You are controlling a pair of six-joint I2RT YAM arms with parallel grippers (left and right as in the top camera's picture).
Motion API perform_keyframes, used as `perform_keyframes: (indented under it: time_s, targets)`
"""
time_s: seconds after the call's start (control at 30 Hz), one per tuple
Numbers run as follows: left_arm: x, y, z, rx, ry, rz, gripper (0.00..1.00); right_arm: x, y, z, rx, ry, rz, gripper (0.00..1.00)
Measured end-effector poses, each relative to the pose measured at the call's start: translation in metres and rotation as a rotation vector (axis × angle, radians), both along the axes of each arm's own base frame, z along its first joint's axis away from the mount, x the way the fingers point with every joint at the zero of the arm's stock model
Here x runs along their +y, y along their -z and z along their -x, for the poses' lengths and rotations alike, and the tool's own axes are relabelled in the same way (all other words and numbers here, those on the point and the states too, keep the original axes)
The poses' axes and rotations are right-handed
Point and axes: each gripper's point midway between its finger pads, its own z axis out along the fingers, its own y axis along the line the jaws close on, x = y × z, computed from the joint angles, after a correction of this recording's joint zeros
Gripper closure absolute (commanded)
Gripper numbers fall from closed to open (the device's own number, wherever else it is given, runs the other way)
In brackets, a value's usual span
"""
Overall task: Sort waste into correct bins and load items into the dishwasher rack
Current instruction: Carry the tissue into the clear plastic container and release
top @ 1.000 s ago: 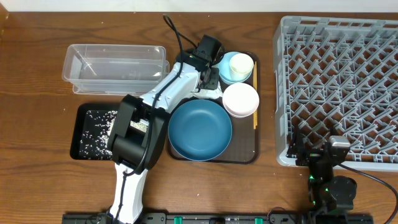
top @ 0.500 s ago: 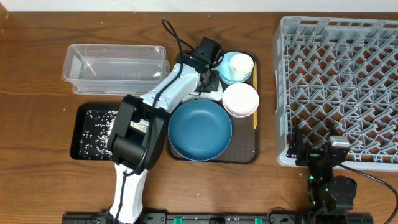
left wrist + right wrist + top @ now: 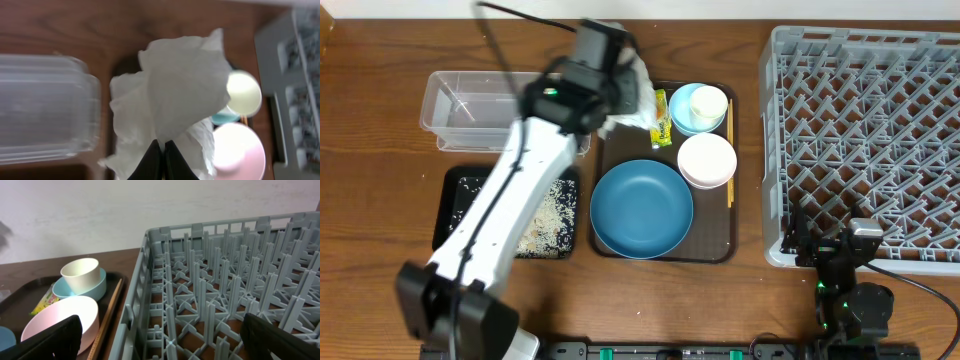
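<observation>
Slippage is the risk: the clear tub [image 3: 470, 105] lies at nine o'clock of the napkin [image 3: 180, 95], which is pinched by one thin fold in the closed left gripper [image 3: 161, 160] and could be dropped short. The right gripper [image 3: 160, 345] is parked with jaws spread at five o'clock.

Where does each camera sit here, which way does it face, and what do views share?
Overhead: above the table, looking straight down; the left arm shows.
Left wrist: on the left gripper, looking down past shut fingers pinching the napkin.
Right wrist: on the right gripper, low, facing across the dishwasher rack; open fingers show.
Shared: white cup and white bowl in all three.
</observation>
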Motion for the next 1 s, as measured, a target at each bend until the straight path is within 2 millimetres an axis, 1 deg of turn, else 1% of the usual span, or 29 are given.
perform_keyframes:
  time_s: [0.03, 0.1, 0.27, 0.33, 0.4, 0.47, 0.5, 0.57, 0.6, 0.63, 0.73, 0.8, 0.83, 0.93, 1.0]
  targets:
    - [0.012, -0.005, -0.002, -0.011, -0.028, 0.002, 0.94, 0.000, 0.000, 0.000, 0.000, 0.000, 0.000, 0.01]
    - [0.034, -0.008, -0.008, -0.017, -0.080, 0.000, 0.94, 0.000, 0.000, 0.000, 0.000, 0.000, 0.000, 0.01]
    - [0.093, -0.004, -0.023, -0.011, -0.240, 0.007, 0.94, 0.000, 0.000, 0.000, 0.000, 0.000, 0.000, 0.01]
    - [0.122, -0.002, -0.028, -0.014, -0.342, 0.007, 0.94, 0.000, 0.000, 0.000, 0.000, 0.000, 0.000, 0.01]
    - [0.152, 0.004, -0.033, -0.010, -0.447, 0.003, 0.94, 0.000, 0.000, 0.000, 0.000, 0.000, 0.000, 0.01]
    - [0.179, 0.014, -0.036, 0.008, -0.548, 0.008, 0.94, 0.000, 0.000, 0.000, 0.000, 0.000, 0.000, 0.01]
    - [0.189, 0.020, -0.037, 0.020, -0.584, 0.011, 0.94, 0.000, 0.000, 0.000, 0.000, 0.000, 0.000, 0.01]
    - [0.208, 0.038, -0.038, 0.059, -0.664, 0.016, 0.94, 0.000, 0.000, 0.000, 0.000, 0.000, 0.000, 0.01]
    - [0.215, 0.049, -0.038, 0.084, -0.694, 0.017, 0.92, 0.000, 0.000, 0.000, 0.000, 0.000, 0.000, 0.01]
    - [0.218, 0.057, -0.037, 0.106, -0.717, 0.021, 0.87, 0.000, 0.000, 0.000, 0.000, 0.000, 0.000, 0.01]
    - [0.222, 0.082, -0.033, 0.178, -0.769, 0.028, 0.57, 0.000, 0.000, 0.000, 0.000, 0.000, 0.000, 0.01]
    - [0.222, 0.091, -0.033, 0.200, -0.788, 0.034, 0.46, 0.000, 0.000, 0.000, 0.000, 0.000, 0.000, 0.01]
    - [0.222, 0.092, -0.033, 0.202, -0.793, 0.038, 0.44, 0.000, 0.000, 0.000, 0.000, 0.000, 0.000, 0.01]
    - [0.219, 0.092, -0.033, 0.204, -0.795, 0.057, 0.44, 0.000, 0.000, 0.000, 0.000, 0.000, 0.000, 0.01]
    - [0.211, 0.092, -0.034, 0.219, -0.746, 0.082, 0.45, 0.000, 0.000, 0.000, 0.000, 0.000, 0.000, 0.01]
